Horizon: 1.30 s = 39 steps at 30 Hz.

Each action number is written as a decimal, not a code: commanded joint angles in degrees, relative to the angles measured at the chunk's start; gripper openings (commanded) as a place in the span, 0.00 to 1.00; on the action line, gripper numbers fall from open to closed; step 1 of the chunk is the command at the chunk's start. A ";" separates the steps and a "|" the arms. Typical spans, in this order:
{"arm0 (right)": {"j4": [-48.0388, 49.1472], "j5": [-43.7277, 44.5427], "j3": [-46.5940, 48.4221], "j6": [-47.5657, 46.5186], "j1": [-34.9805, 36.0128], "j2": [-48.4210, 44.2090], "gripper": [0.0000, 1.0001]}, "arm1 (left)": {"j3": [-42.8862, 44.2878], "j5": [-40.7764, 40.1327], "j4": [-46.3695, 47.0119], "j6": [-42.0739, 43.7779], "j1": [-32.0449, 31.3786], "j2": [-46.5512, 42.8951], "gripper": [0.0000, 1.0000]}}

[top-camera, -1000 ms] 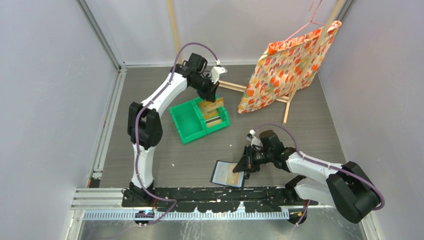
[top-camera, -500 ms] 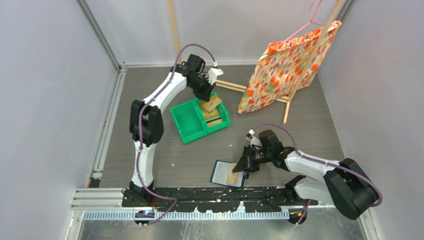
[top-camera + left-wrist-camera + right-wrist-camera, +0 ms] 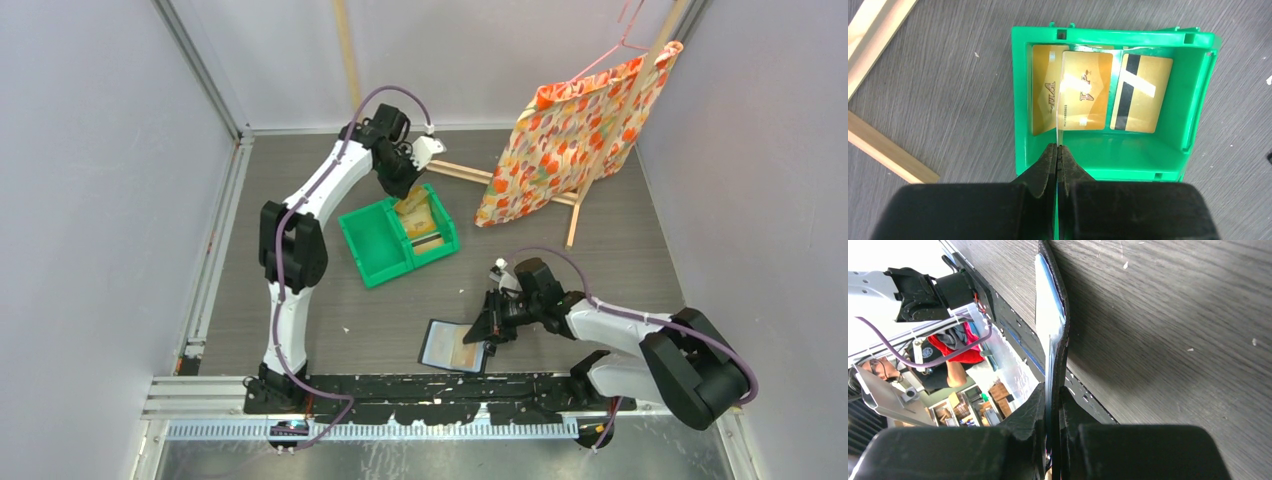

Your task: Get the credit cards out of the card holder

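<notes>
**Firmly gripped: one credit card [image 3: 1061, 107] above the green bin [image 3: 372, 240], the card holder [image 3: 450, 345] pinched by a flap**

At the back of the counter [image 3: 620, 260], the left gripper [image 3: 407, 193] hangs over the green bin, clamped shut on the credit card. The left wrist view shows that card edge-on, a thin pale line rising from the closed fingertips [image 3: 1050, 155]. Beneath it, three more credit cards [image 3: 1140, 92] lie flat side by side on the floor of one bin compartment. Two show gold lettering and one shows a dark stripe.

Near the front edge of the counter, the right gripper [image 3: 488, 330] is closed on one flap of the card holder. The holder is open, with its grey-blue inside facing up in the top view and a tan card [image 3: 466, 352] showing in a pocket. The right wrist view sees the holder edge-on and tilted against the counter.

A flowered cloth [image 3: 580, 120] hangs on a wooden frame [image 3: 470, 172] at the back right, well apart from both arms.
</notes>
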 commanded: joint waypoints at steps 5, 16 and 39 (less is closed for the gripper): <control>3.23 -1.66 2.21 -0.67 -0.22 1.17 0.09 | 4.65 -4.52 -5.90 3.47 -2.15 1.85 0.01; 3.28 -1.71 2.21 -0.49 -0.18 1.23 0.09 | 9.20 -5.67 -7.98 3.95 -2.60 7.00 0.01; 6.48 -2.22 0.85 0.42 -0.56 3.63 0.09 | 15.18 -15.42 -11.61 7.59 -4.87 12.21 0.01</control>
